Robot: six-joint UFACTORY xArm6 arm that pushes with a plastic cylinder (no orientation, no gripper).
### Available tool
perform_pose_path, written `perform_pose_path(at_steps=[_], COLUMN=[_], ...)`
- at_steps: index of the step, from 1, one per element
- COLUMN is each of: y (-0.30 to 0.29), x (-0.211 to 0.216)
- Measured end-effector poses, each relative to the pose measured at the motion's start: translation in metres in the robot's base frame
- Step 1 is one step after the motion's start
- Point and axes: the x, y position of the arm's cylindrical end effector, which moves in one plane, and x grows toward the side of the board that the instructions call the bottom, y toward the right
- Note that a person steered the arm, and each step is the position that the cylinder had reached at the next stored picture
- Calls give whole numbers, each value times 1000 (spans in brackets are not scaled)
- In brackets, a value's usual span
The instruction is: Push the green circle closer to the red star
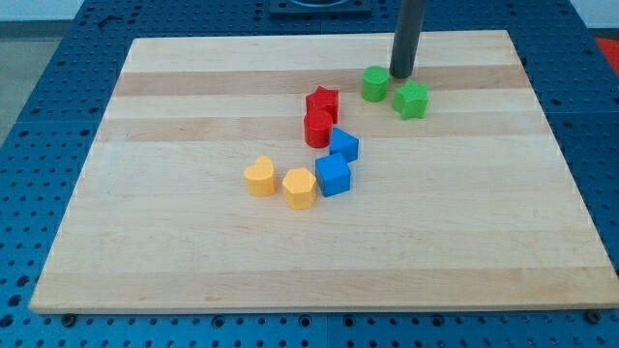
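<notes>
The green circle [375, 83] stands near the view's top, right of centre. The red star [322, 101] lies a short way to its lower left, with a gap between them. My tip [401, 73] rests on the board just right of the green circle, close to it, and above the green star [411, 100]. Whether the tip touches the green circle cannot be told.
A red cylinder [317, 129] touches the red star from below. Two blue blocks [343, 145] [333, 176] sit below that. A yellow heart [259, 178] and a yellow hexagon [300, 188] lie left of them. The wooden board [193, 251] ends in blue pegboard.
</notes>
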Motion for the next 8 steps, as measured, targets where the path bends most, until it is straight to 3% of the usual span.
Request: perform_pose_path(at_steps=[8], y=[-44], x=[28])
